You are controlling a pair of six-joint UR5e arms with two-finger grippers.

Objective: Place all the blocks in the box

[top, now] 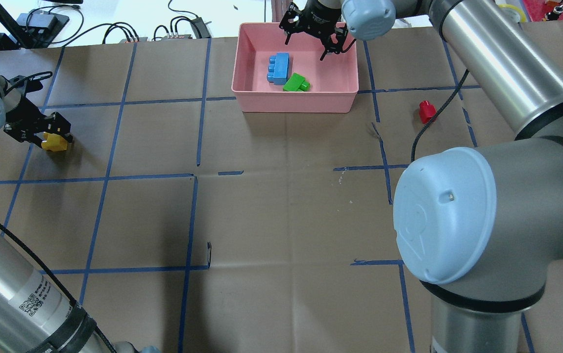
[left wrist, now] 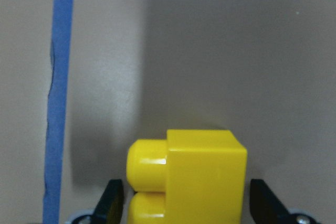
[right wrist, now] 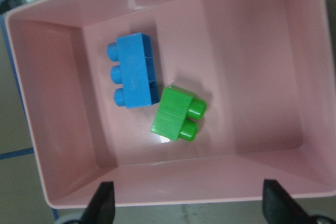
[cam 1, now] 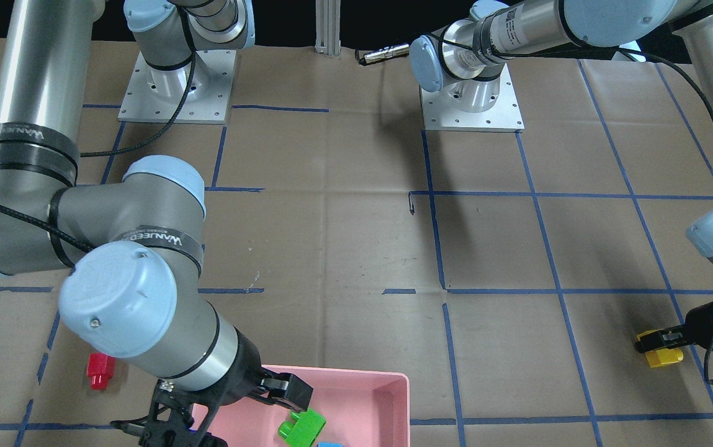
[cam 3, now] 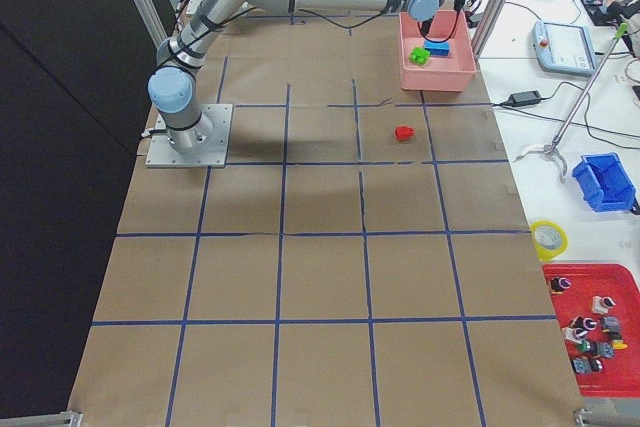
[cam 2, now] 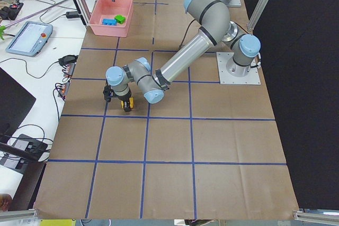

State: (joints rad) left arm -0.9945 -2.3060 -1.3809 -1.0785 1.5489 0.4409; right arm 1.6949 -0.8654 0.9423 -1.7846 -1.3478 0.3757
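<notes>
Right end effector (top: 313, 43) hangs spread above the box (top: 296, 100), where the blue block (top: 278, 68) and green block (top: 296, 82) lie; left end effector (top: 55, 135) brackets the yellow block (top: 53, 143) far from the box, likely for pickup; it does not pinch yet.

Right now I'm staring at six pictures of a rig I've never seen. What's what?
Two robot arms are bolted to a paper-covered table. Four pictures come from fixed cameras: one facing the robot, one overhead, one at each table end. The other two are cameras on the wrists, looking down. The pink box holds the blue brick and the green brick. The red brick lies on the table outside it. The right fingers hang open over the box, holding nothing. The left fingers sit either side of the yellow brick; they do not grip it yet.
</notes>
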